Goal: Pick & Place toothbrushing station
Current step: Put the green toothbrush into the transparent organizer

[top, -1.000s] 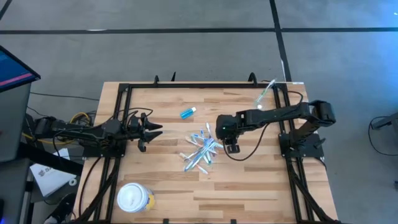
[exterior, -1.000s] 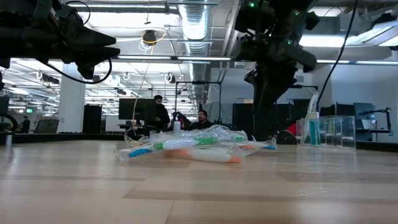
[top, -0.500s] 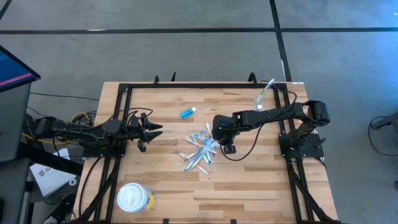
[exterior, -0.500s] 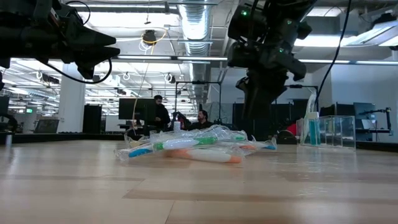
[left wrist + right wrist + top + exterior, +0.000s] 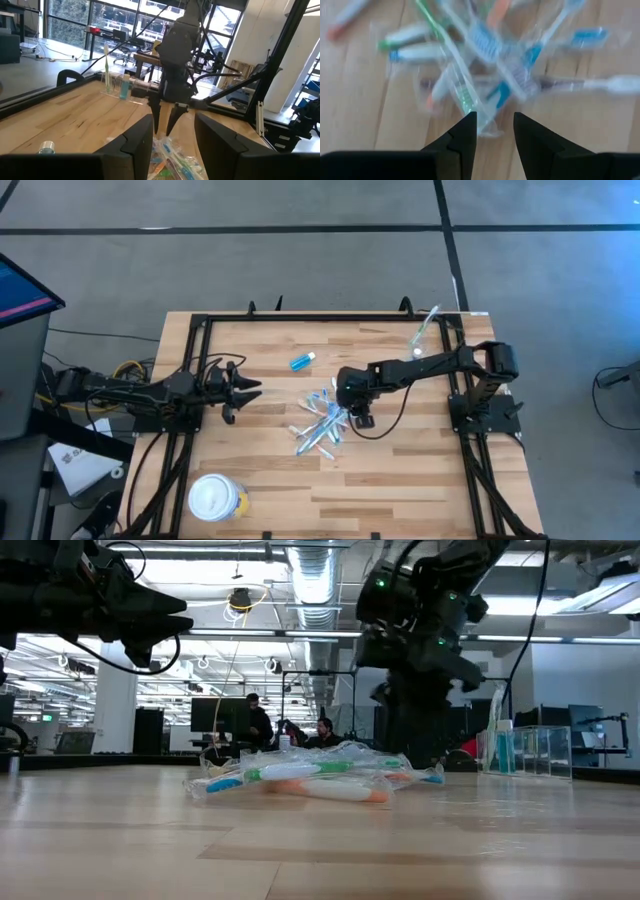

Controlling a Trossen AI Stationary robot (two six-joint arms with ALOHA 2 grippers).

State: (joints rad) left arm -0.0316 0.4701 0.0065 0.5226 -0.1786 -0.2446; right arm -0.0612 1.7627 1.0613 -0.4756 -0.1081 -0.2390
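A loose pile of wrapped toothbrushes with white, blue, green and orange parts lies on the wooden table at mid table. It also shows in the low view and the right wrist view. My right gripper points down, open, just over the pile's right edge; the left wrist view shows its two fingertips apart above the pile. A small blue tube with a white cap lies beyond the pile. A clear box-like holder with a brush in it stands at the far right. My left gripper waits open at the table's left.
A round yellow tub with a white lid stands near the front left corner. A black frame runs along the table's far and side edges. People sit in the room beyond the table.
My right gripper has gone toward the table's left and down, coming over the right edge of the toothbrush pile. The pile has kept still.
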